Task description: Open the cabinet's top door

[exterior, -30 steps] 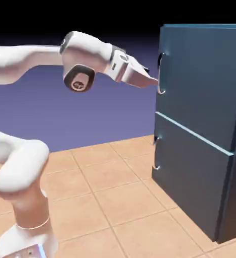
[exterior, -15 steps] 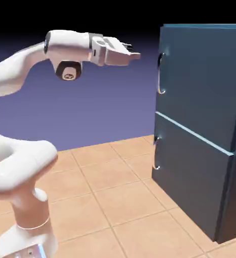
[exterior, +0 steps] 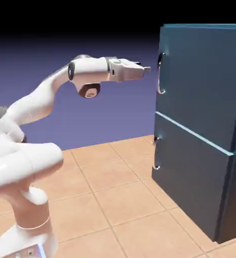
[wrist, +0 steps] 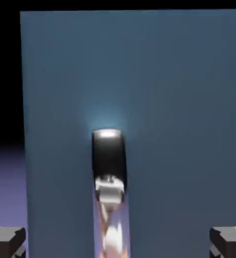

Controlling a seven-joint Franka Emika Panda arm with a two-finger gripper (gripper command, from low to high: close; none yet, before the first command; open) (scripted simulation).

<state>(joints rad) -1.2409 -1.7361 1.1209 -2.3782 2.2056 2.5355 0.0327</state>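
Since half a second ago the arm has swung back toward the cabinet [exterior: 205, 126]: the gripper [exterior: 146, 68], which had drawn away and risen clear of the front, now sits lower and closer, its tips just short of the upper end of the silver bar handle [exterior: 161, 73]. A second ago it was about as near, but pitched downward toward the middle of the bar; now the hand points nearly level.

On the exterior view's right the cabinet stands shut, its two panels parted by a pale seam [exterior: 192, 132]. No gap shows at the edge of the top door [exterior: 205, 75], so nothing has been pulled yet.

From the hand view, the two grey fingertips [wrist: 6, 239] sit far apart at the bottom corners, so the pincer is spread wide and holds nothing. Between them the bar handle [wrist: 109, 171] runs up the middle of the frame, its rounded top end against the dark blue door face [wrist: 180, 101].

My reading is that this is the approach step, with the hand being lined up on the handle. The next move calls for a short advance until the bar lies between the fingers, then closing on it, then a pull outward. Whether the fingers straddle the bar squarely is hard to judge from here.
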